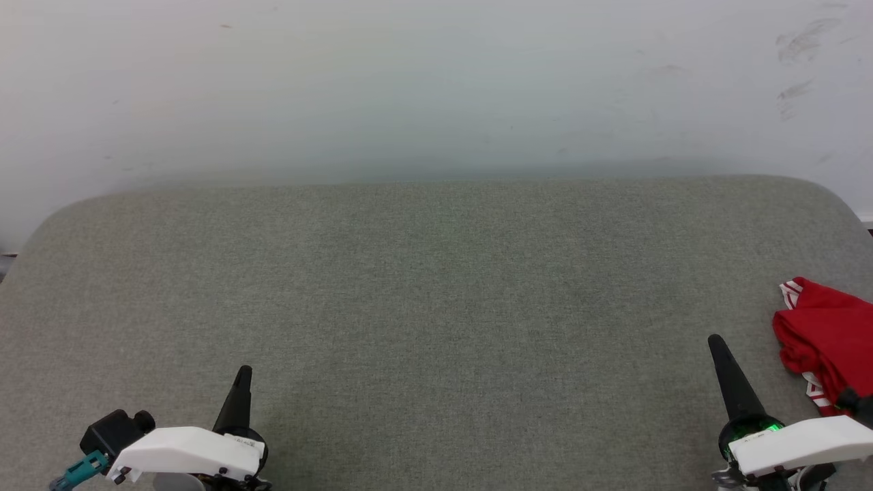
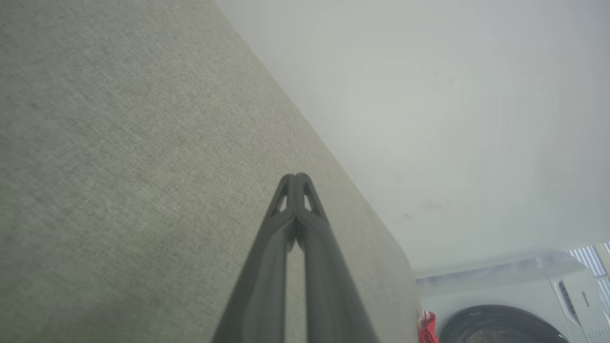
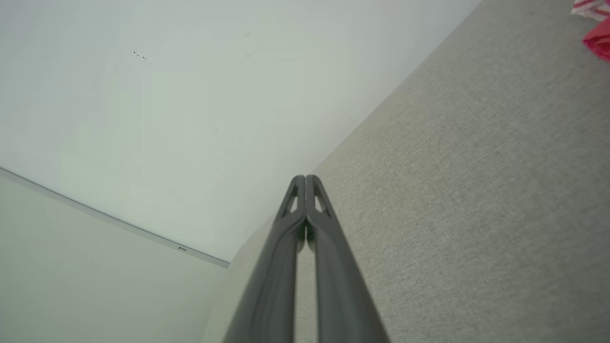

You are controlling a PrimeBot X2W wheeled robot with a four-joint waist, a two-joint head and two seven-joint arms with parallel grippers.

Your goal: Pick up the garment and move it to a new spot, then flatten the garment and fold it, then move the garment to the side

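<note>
We see the garment (image 1: 829, 341) lying crumpled in a red heap at the right edge of the desk (image 1: 436, 307), partly cut off by the head view's border. Red-and-white striped trim shows at its far corner and along its near side. The desk has a grey-green woven cover and rounded far corners, and it stands against a pale wall (image 1: 436, 88).

Our left fingers (image 1: 243, 374) are pressed together into one dark point over the near left of the desk, well apart from the garment. Our right fingers (image 1: 715, 339) are likewise together and hold nothing; they stand near the garment, just to its left, without touching it.

In the left wrist view the left fingers (image 2: 296, 178) meet at their tips above the cloth cover, with a scrap of the garment (image 2: 426, 326) at the desk's far end and a washer (image 2: 524, 309) beyond it. In the right wrist view the right fingers (image 3: 305, 178) also meet at the tips, and the garment (image 3: 598, 40) peeks in at the upper right corner.
</note>
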